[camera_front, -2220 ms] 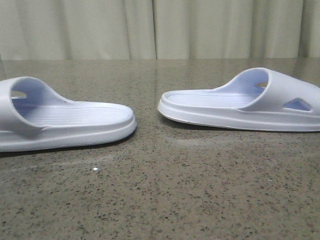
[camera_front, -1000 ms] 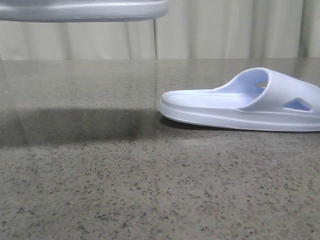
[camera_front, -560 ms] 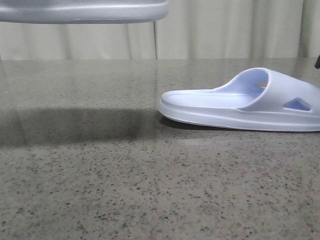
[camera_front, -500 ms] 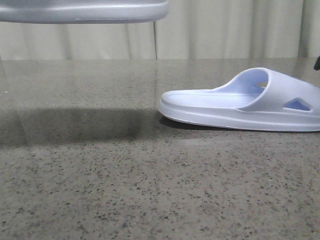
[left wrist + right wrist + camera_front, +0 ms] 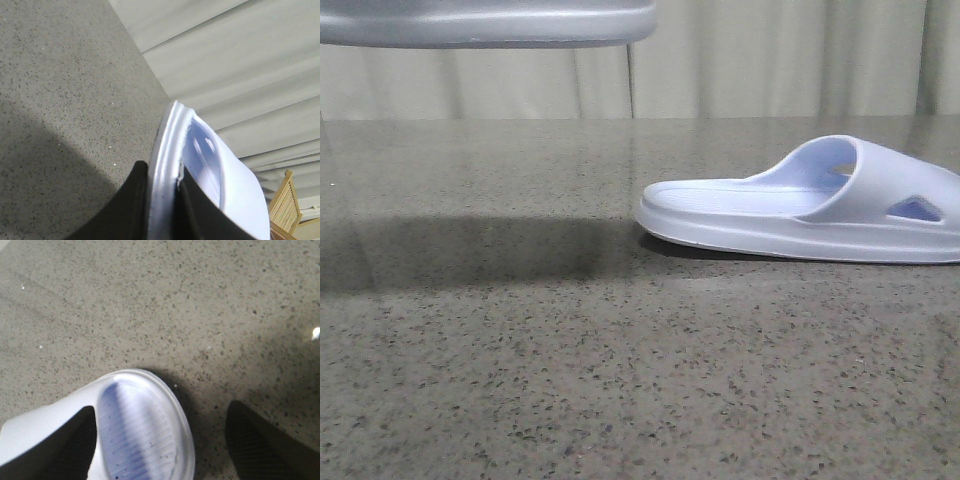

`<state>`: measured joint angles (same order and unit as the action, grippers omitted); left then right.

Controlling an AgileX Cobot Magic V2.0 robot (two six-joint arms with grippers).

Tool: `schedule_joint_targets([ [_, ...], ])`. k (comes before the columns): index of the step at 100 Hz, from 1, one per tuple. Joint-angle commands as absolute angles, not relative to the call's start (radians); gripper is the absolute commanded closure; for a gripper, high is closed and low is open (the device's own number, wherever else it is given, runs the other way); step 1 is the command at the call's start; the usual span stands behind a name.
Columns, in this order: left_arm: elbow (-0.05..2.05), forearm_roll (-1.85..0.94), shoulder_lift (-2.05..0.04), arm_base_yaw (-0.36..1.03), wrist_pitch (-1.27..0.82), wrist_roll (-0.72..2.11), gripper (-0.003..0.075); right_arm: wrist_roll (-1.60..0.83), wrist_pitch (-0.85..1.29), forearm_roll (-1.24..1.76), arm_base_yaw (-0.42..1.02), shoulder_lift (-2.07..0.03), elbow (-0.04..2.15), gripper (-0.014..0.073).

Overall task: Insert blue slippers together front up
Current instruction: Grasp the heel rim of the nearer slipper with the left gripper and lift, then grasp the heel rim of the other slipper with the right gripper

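One pale blue slipper (image 5: 490,22) hangs in the air at the top left of the front view, with only its sole edge showing. In the left wrist view my left gripper (image 5: 165,200) is shut on this slipper's rim (image 5: 167,150), one black finger (image 5: 131,210) on each side. The other slipper (image 5: 800,205) lies flat on the table at the right. In the right wrist view my right gripper (image 5: 161,410) is open just above it, its fingers (image 5: 260,445) spread either side of the ribbed footbed (image 5: 142,432). Neither gripper shows in the front view.
The speckled grey stone table (image 5: 620,360) runs back to pale curtains (image 5: 770,55). The lifted slipper casts a wide shadow (image 5: 470,250) on the table's left half. A wooden chair back (image 5: 287,200) shows in the left wrist view.
The left slipper lay on the table 2.2 s ago and has been held up since 1 s ago. A dark tip seen at the right edge half a second ago is gone.
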<state>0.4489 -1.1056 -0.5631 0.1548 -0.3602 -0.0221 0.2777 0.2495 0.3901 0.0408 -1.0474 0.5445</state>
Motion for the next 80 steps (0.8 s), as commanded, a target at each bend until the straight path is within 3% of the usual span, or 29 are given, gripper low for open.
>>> schedule_joint_targets([
  [1, 0.486, -1.134, -0.569, 0.156, -0.332, -0.022, 0.0704, 0.279, 0.183, 0.4, 0.033, -1.038, 0.561, 0.013],
  [80, 0.486, -1.134, -0.569, 0.156, -0.334, -0.022, 0.0704, 0.279, 0.157, 0.434, 0.033, -1.132, 0.561, 0.013],
])
